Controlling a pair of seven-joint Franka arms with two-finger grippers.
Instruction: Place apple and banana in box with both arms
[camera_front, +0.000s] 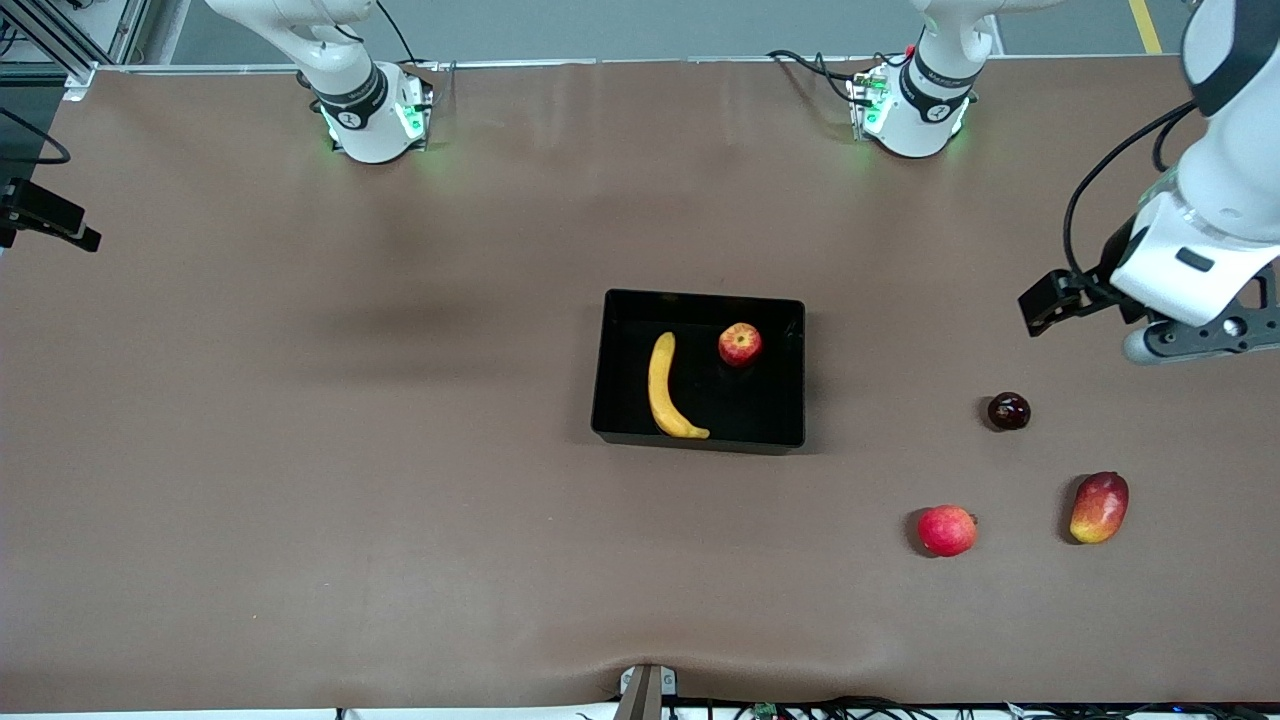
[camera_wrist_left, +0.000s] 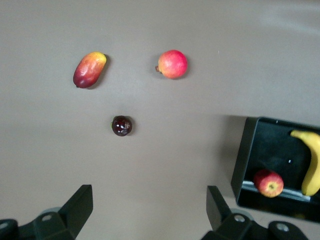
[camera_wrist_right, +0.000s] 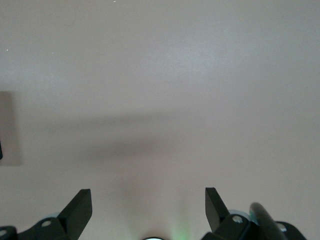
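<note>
Brown desk (camera_front: 300, 450): box (camera_front: 610, 360) at mid-desk holds banana (camera_front: 663, 388) and apple (camera_front: 740, 344), apart. Both look light, smooth and bruisable; I'd grip mid-body. Left pincer (camera_wrist_left: 149, 212), wide open and empty, hangs over the left arm's end; right pincer (camera_wrist_right: 148, 212), likewise, waits over bare desk.
</note>
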